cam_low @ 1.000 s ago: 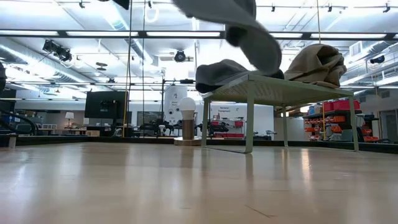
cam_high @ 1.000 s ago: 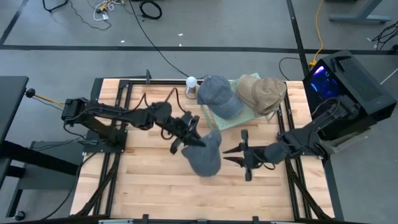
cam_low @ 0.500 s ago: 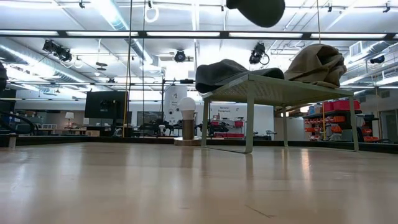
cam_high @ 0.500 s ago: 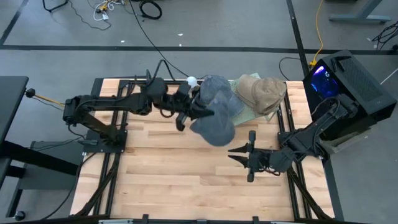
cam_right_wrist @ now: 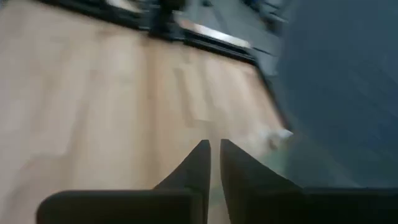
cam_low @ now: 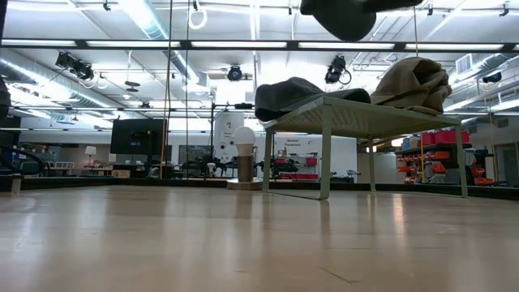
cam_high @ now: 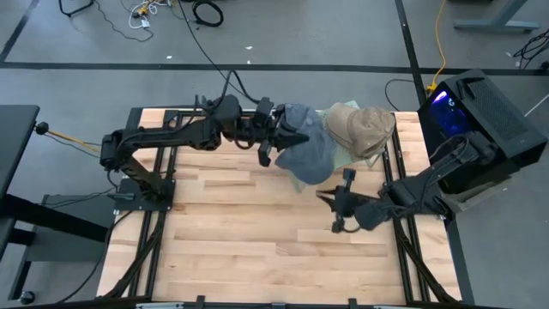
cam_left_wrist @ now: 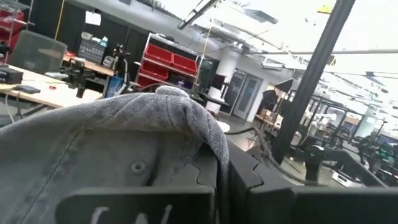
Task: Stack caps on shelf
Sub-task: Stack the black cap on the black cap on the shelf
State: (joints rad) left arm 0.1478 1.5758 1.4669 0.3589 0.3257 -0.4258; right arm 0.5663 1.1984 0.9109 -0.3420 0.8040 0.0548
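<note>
My left gripper (cam_high: 287, 140) is shut on a blue-grey cap (cam_high: 306, 160), held in the air over the near left part of the pale green shelf (cam_high: 345, 158). In the low view this cap (cam_low: 340, 16) shows at the top, above the shelf (cam_low: 365, 113). Another blue-grey cap (cam_high: 296, 118) rests on the shelf's left end, and tan caps (cam_high: 360, 127) are piled on its right end. My right gripper (cam_high: 330, 206) hovers over the table just in front of the shelf. Only a slit shows between its fingers (cam_right_wrist: 214, 155), which hold nothing. My left gripper holds the blue-grey cap at its left side (cam_high: 293, 146), coming about level from the table's left. Crown cloth with an eyelet (cam_left_wrist: 138, 167) runs down between the fingers, and the pinch is in plain view. The cap is lifted clear and sags below and beyond the fingers.
A black box with blue light (cam_high: 476, 112) stands at the table's right edge behind my right arm. A small white-bulbed lamp (cam_high: 264, 112) stands at the far edge, left of the shelf. Bare wood (cam_high: 240, 240) fills the near half of the table.
My left gripper has carried the blue-grey cap up and toward the far edge, from over the table's middle to over the shelf's near left part. The cap has risen almost out of the low view. My right gripper has turned a little and edged toward the shelf.
</note>
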